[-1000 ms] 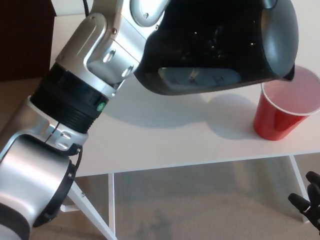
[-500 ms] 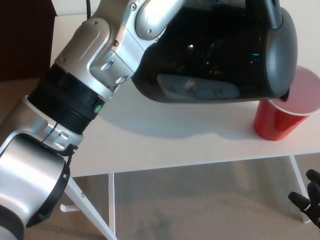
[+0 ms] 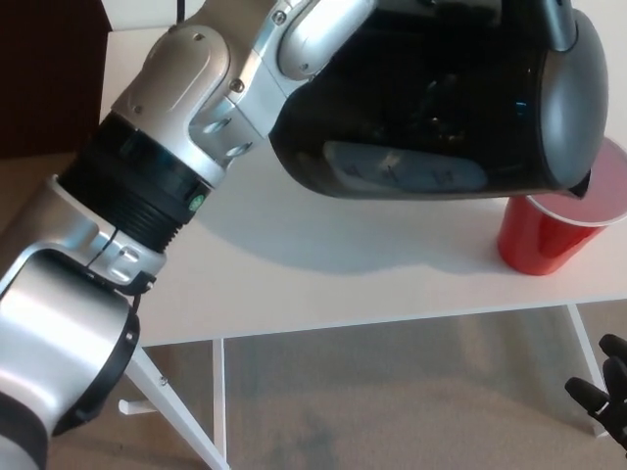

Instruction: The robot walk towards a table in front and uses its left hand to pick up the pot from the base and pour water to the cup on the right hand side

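One tilted black plastic kettle pot (image 3: 441, 98), spout over red plastic cup (image 3: 558, 230), may overshoot its rim; left-hand grasp unclear, black right hand (image 3: 605, 397) below cup holds nothing.

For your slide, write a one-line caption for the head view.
Left arm tips the black pot over the red cup on the white table.

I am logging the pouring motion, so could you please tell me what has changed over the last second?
The pot, carried on the left arm, has moved right and now overlaps the near rim of the red cup. The cup, the table and the right hand below the table edge have stayed put.
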You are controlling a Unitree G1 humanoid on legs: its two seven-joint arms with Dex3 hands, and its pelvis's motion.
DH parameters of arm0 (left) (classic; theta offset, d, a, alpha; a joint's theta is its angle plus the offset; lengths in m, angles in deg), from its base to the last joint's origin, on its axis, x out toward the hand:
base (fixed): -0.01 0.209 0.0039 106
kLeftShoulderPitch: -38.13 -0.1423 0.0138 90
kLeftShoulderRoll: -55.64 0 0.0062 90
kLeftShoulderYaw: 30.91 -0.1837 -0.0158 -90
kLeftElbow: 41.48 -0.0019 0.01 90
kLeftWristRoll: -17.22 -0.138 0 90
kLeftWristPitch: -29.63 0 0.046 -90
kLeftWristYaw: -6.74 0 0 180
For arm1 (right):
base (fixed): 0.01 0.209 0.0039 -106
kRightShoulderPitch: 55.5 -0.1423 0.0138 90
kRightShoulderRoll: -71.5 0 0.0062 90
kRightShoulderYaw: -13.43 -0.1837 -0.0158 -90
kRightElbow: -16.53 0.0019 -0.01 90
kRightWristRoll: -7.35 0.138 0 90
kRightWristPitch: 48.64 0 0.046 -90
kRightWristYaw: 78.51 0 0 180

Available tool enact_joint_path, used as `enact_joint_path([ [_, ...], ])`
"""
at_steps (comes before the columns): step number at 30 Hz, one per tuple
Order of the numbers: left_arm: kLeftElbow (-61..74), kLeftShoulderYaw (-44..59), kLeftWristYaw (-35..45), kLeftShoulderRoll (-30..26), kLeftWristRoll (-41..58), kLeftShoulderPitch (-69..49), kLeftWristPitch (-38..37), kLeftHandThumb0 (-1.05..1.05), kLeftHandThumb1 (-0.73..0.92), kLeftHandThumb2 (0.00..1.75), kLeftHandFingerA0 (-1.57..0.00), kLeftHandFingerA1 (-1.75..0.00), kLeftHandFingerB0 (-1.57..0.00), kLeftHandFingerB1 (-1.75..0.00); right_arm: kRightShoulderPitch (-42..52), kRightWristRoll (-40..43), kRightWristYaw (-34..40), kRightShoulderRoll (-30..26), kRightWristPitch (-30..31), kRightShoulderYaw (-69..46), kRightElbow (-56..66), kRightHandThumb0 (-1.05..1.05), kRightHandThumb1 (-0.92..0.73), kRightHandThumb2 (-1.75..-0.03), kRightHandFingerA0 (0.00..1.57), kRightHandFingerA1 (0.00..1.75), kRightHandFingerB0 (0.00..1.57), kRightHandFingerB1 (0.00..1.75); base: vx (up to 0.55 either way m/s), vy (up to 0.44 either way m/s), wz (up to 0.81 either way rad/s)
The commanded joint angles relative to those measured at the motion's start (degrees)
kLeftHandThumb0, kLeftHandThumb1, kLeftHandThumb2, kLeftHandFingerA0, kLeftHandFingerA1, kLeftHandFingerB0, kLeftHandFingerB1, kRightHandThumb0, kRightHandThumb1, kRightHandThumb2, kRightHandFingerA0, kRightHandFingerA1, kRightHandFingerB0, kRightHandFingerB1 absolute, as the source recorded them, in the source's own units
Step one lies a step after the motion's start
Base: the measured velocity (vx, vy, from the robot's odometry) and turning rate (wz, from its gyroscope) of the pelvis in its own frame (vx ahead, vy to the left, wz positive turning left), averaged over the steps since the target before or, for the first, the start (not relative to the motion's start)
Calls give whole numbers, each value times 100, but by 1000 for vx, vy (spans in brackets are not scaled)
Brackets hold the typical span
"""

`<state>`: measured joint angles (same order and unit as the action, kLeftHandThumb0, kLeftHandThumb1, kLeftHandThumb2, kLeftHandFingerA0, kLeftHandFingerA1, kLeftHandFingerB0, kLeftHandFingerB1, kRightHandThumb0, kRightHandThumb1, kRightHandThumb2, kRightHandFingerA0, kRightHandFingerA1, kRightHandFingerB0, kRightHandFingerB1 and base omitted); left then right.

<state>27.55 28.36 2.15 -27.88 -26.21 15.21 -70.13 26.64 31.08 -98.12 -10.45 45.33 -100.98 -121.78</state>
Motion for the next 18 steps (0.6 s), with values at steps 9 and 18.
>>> enact_joint_path([
  [9,-467,-514,-1556,-340,-1581,870,-401,-35,63,59,-96,-158,-97,-68,106,-25,-1,-76,-11,1,195,-45,-58,-61,39,81,48,64,0,0,0],
  [18,-639,-698,-1952,-238,-1874,947,-277,-33,64,66,-89,-161,-90,-98,36,-24,22,-86,-54,-37,49,-46,-57,-60,41,79,54,66,0,0,0],
])
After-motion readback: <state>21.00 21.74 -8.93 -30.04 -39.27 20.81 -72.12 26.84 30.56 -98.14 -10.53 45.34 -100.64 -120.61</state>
